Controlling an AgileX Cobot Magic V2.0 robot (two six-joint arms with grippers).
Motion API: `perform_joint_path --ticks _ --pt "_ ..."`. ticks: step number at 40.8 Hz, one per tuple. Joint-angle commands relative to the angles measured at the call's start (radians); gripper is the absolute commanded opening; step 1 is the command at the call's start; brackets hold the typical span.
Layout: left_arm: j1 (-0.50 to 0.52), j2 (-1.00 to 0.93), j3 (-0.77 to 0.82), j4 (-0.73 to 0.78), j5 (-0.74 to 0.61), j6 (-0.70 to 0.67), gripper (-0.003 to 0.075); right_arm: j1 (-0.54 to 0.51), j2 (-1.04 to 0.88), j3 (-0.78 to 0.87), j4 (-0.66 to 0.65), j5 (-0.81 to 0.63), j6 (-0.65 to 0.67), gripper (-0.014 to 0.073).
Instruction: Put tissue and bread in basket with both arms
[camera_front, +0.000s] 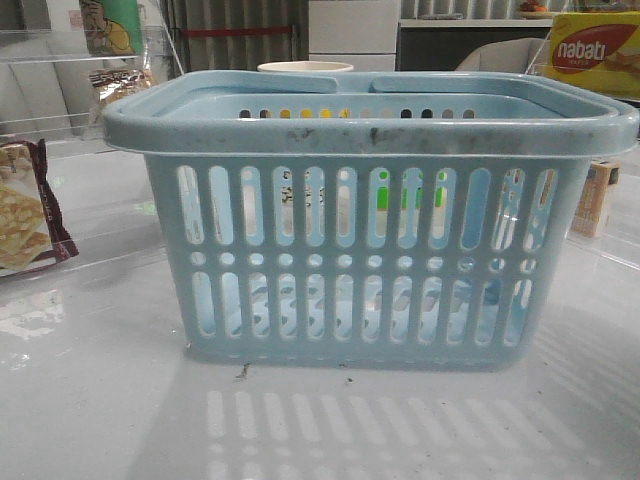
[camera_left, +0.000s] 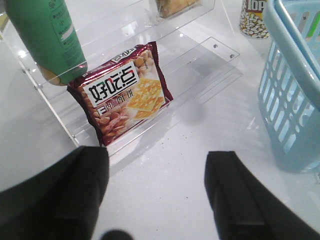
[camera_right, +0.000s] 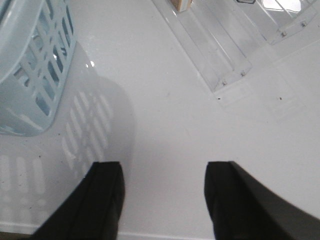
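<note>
The pale blue basket (camera_front: 370, 215) stands in the middle of the table; it also shows in the left wrist view (camera_left: 295, 85) and the right wrist view (camera_right: 30, 65). A golden-tan wrapped lump that looks like the bread (camera_front: 122, 85) lies on the clear shelf at the back left, cut off in the left wrist view (camera_left: 172, 5). I do not see the tissue. My left gripper (camera_left: 157, 192) is open and empty over bare table, left of the basket. My right gripper (camera_right: 162, 200) is open and empty over bare table, right of the basket. Neither gripper shows in the front view.
A maroon-edged cracker packet (camera_left: 122, 92) leans on the clear acrylic shelf (camera_left: 200, 65) beside a green bottle (camera_left: 47, 37). A patterned cup (camera_left: 254, 19) stands behind the basket. Another clear shelf (camera_right: 220, 55) and a tan carton (camera_front: 598, 198) are on the right, with a yellow box (camera_front: 595, 50) behind them.
</note>
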Motion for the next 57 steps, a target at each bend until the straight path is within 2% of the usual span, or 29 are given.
perform_joint_path --ticks 1,10,16,27,35,48,50,57 --pt "-0.007 0.009 -0.028 -0.002 -0.074 -0.007 0.0505 -0.019 0.043 -0.048 -0.046 -0.101 0.03 0.0496" --pt "-0.007 0.009 -0.028 -0.002 -0.074 -0.007 0.0505 -0.138 0.214 -0.193 -0.052 -0.137 0.05 0.0497" --pt "-0.007 0.009 -0.028 -0.002 -0.074 -0.007 0.0505 -0.175 0.357 -0.315 -0.049 -0.122 0.05 0.0497" --pt "-0.007 0.009 -0.028 -0.002 -0.074 -0.007 0.0505 -0.177 0.638 -0.54 -0.048 -0.122 0.05 0.0497" --pt "-0.007 0.009 -0.028 -0.002 -0.072 -0.007 0.0505 -0.177 0.799 -0.676 -0.105 -0.147 0.05 0.0497" --pt "-0.007 0.009 -0.028 -0.002 -0.072 -0.007 0.0505 -0.177 0.935 -0.775 -0.159 -0.249 0.05 0.0496" --pt "-0.007 0.009 -0.028 -0.002 -0.072 -0.007 0.0505 -0.177 0.945 -0.78 -0.159 -0.253 0.05 0.0475" --pt "-0.007 0.009 -0.028 -0.002 -0.072 -0.007 0.0505 -0.177 0.949 -0.783 -0.159 -0.266 0.05 0.0279"
